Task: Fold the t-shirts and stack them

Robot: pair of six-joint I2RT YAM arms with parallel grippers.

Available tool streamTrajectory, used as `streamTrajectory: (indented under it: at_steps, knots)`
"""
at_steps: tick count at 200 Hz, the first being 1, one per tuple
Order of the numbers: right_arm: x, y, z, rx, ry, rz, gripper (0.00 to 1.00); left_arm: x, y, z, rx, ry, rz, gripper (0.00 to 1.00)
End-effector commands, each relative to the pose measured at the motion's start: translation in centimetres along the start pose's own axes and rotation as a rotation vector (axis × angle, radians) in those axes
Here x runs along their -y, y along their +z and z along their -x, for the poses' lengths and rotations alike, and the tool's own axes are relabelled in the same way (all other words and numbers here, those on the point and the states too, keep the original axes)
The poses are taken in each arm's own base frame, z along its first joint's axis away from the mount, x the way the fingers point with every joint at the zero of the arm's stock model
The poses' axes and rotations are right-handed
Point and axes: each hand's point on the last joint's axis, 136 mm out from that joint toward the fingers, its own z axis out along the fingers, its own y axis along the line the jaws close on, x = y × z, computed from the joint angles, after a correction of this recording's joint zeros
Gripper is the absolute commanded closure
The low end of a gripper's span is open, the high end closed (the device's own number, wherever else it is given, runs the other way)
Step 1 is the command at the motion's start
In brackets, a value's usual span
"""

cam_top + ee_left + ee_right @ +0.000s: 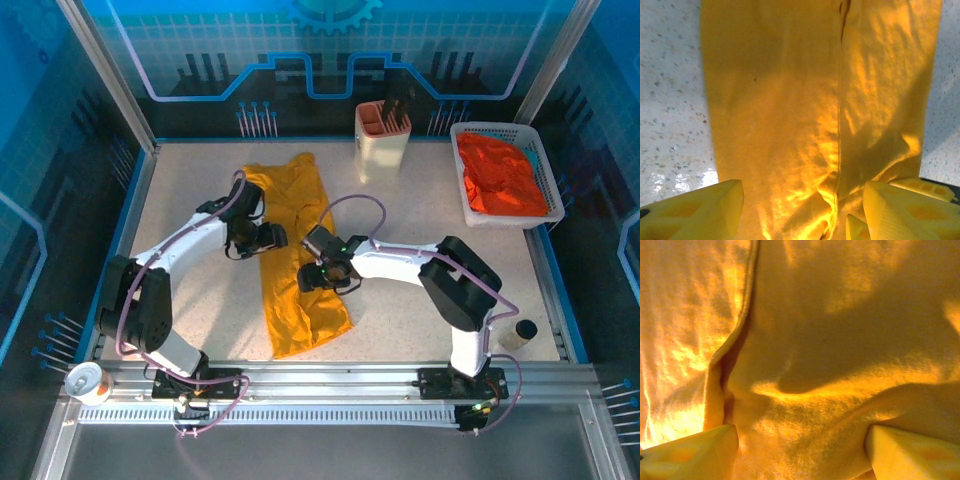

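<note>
The mustard-yellow t-shirt [300,270] lies on the table as a long narrow strip running from far to near. My left gripper [268,238] is at the strip's left edge, about halfway along. It is open, its yellow fingers [705,210] wide apart over the cloth [790,100] and a lengthwise seam. My right gripper [318,278] sits on the strip's right side, slightly nearer. It is open too, with rumpled cloth [840,340] and a folded edge between its fingertips [915,455]. The orange-red t-shirt [505,175] lies crumpled in the white basket [465,205].
A cream holder [382,135] with dark utensils stands at the back, right of the shirt's far end. A small can [85,380] sits at the near left corner and a small dark-capped bottle [520,333] at the near right. Bare table [420,210] lies between shirt and basket.
</note>
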Motion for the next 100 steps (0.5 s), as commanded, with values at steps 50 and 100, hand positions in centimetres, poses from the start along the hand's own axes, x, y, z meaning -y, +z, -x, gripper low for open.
streamTrajectory:
  at_steps: [50,100]
  knots:
    - [8.8,0.7,-9.7,-0.128,0.260,-0.217,0.31,1.7,0.0,9.9,0.121,-0.092,-0.043,0.36]
    - [8.8,-2.1,-8.3,0.008,0.287,-0.220,0.24,4.5,4.0,15.7,0.100,-0.077,-0.080,0.38]
